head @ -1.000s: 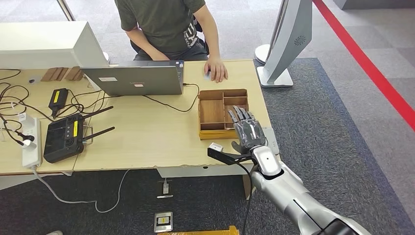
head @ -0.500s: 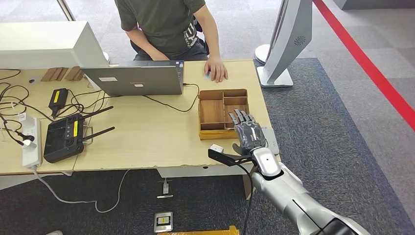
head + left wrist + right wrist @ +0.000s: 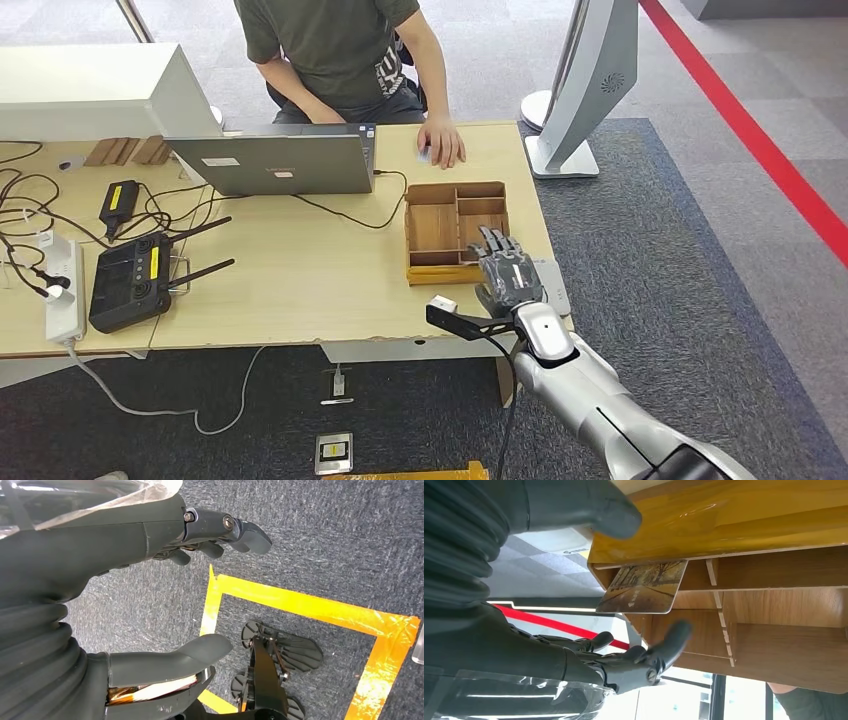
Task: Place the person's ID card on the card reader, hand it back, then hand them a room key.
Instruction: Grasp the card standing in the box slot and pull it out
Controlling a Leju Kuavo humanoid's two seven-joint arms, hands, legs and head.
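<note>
A wooden tray [image 3: 436, 228] with compartments sits near the table's right front. My right hand [image 3: 508, 272] hovers over the tray's near right corner, fingers spread. In the right wrist view a brown picture-printed card [image 3: 644, 587] stands out of a narrow slot of the tray [image 3: 774, 645], between my thumb [image 3: 616, 515] and my fingers [image 3: 664, 647], neither plainly touching it. A flat grey device [image 3: 557, 282] lies just right of that hand. The person's hand [image 3: 441, 141] rests flat on the far table edge, by a small pale object [image 3: 424, 155]. My left hand [image 3: 150, 605] hangs over the carpet, holding nothing.
An open laptop [image 3: 275, 163] stands at the far middle, its cable running toward the tray. A black controller [image 3: 135, 280], a power strip [image 3: 62, 290] and tangled cables fill the left. A white stand [image 3: 585, 90] rises beyond the table's right end.
My right hand has drawn back a little toward the tray's near edge and sunk slightly. The person's hand and the tray have stayed put.
</note>
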